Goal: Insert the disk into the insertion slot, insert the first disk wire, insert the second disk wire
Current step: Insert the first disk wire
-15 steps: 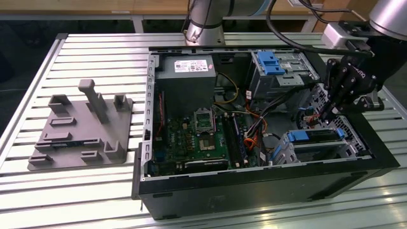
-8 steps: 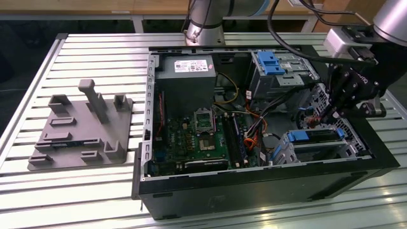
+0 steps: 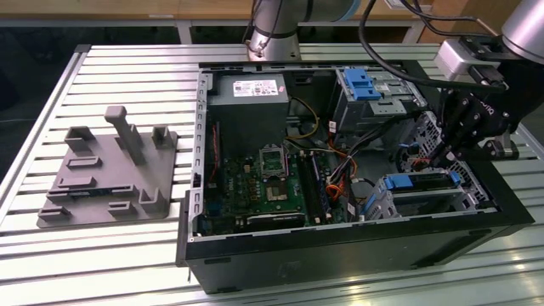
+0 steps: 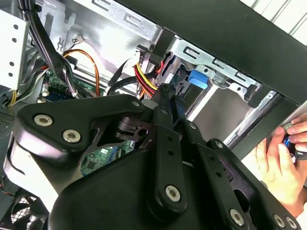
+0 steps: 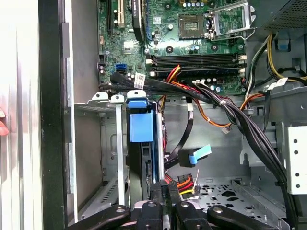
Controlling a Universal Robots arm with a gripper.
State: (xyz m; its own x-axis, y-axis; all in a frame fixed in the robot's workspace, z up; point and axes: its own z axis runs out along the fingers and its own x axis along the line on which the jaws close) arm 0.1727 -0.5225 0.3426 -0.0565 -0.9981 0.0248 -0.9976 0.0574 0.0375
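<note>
The disk [image 3: 421, 182], silver-grey in its blue carrier, lies inside the insertion slot [image 3: 472, 191], a small grey metal cage at the case's corner on the exterior view's right. In the first wrist view the disk's blue carrier [image 5: 141, 125] stands in the cage [image 5: 110, 143]. My gripper [image 3: 446, 153] hangs just behind the disk's rear edge. Its fingertips [image 5: 158, 194] sit close together, seemingly pinching the plug of a red-yellow-black disk wire [image 5: 184, 183]; that wire [image 4: 146, 81] runs right up to my gripper [image 4: 163, 92]. A black flat wire with a blue plug [image 5: 197, 154] hangs loose nearby.
A taller bay with a blue latch [image 3: 364, 86], the power supply [image 3: 251, 108] and the motherboard [image 3: 264, 185] share the open case. A thick cable bundle [image 5: 249, 129] crosses beside the cage. A grey fixture [image 3: 106, 172] lies on the slatted table. A person's hand [image 4: 283, 158] is outside the case wall.
</note>
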